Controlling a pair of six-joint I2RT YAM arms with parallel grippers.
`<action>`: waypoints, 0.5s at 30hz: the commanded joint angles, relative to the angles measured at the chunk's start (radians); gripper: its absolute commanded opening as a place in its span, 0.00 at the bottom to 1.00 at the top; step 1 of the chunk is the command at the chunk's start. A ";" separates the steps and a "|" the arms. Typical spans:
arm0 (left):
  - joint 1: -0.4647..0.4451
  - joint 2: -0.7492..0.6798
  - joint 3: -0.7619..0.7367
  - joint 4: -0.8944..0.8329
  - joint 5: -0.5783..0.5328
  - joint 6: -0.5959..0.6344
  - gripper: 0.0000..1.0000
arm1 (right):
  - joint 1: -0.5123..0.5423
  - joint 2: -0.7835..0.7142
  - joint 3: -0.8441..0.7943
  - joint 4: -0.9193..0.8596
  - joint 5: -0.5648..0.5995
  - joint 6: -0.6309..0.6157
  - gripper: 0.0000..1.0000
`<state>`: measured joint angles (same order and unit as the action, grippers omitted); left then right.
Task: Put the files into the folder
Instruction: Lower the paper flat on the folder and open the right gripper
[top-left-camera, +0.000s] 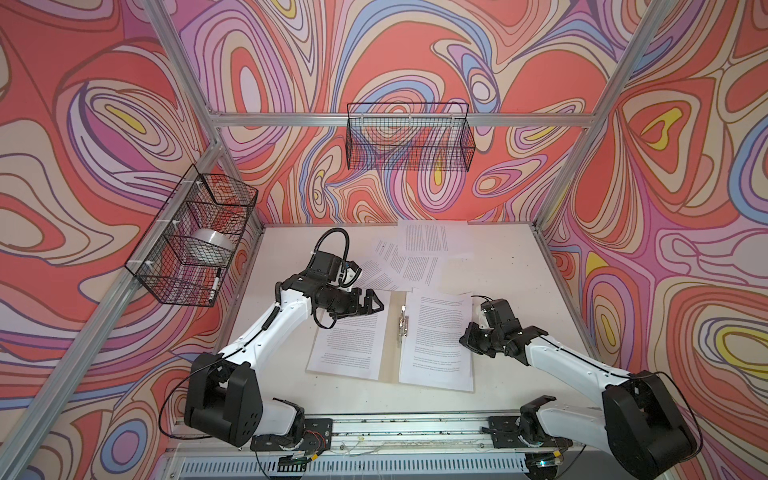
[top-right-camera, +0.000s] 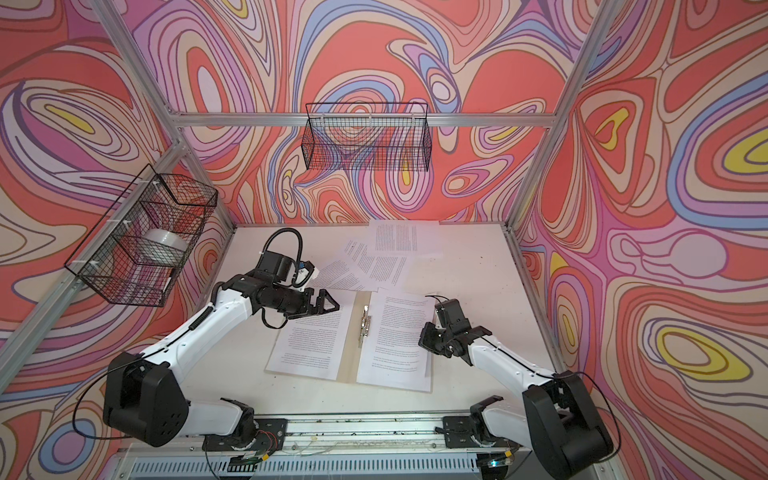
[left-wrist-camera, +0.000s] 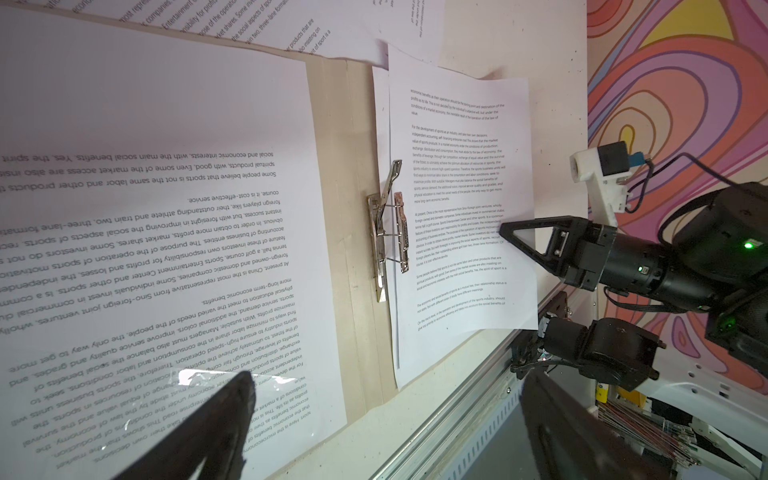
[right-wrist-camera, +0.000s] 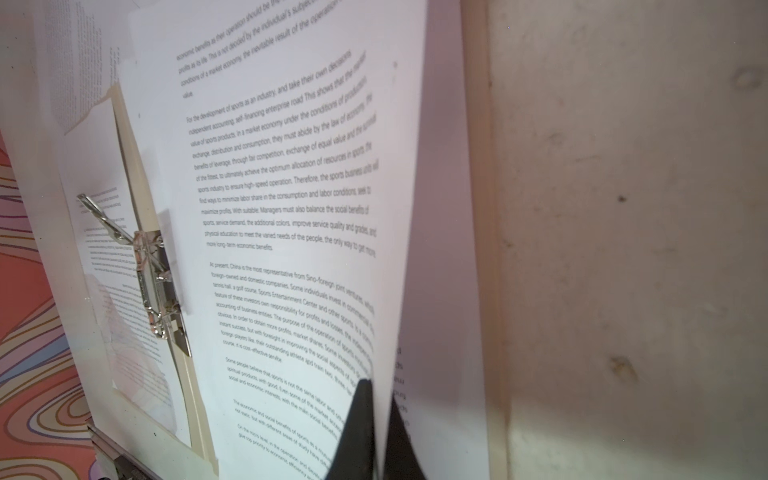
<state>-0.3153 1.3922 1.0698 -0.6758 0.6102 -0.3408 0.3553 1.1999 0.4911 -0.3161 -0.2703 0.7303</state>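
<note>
The tan folder (top-left-camera: 388, 353) lies open in the middle of the table, with its metal clip (top-left-camera: 402, 324) on the spine. A white printed file (top-left-camera: 349, 345) lies flat on its left half. Another file (top-left-camera: 440, 336) covers the right half. My right gripper (top-left-camera: 467, 336) is shut on that file's right edge, and in the right wrist view the file (right-wrist-camera: 291, 187) curls up off a sheet beneath. My left gripper (top-left-camera: 376, 305) hovers open over the left file's far end, its fingers (left-wrist-camera: 224, 415) wide apart with nothing between them. More files (top-left-camera: 415, 257) lie loose behind the folder.
A wire basket (top-left-camera: 199, 237) on the left wall holds a tape roll (top-left-camera: 212, 245) and a marker (top-left-camera: 215, 282). A second wire basket (top-left-camera: 409, 137) hangs on the back wall. The arms' metal rail (top-left-camera: 399, 428) runs along the table's front edge.
</note>
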 joint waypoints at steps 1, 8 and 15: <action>0.000 0.016 0.001 0.012 0.018 0.010 1.00 | 0.012 -0.005 0.007 -0.031 0.012 -0.035 0.00; 0.000 0.027 0.003 0.015 0.026 0.008 1.00 | 0.021 0.008 0.016 -0.031 0.008 -0.059 0.00; 0.001 0.033 0.003 0.017 0.031 0.003 1.00 | 0.031 0.046 0.023 0.007 -0.005 -0.067 0.00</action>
<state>-0.3153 1.4178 1.0698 -0.6613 0.6281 -0.3439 0.3771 1.2278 0.4923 -0.3290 -0.2718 0.6827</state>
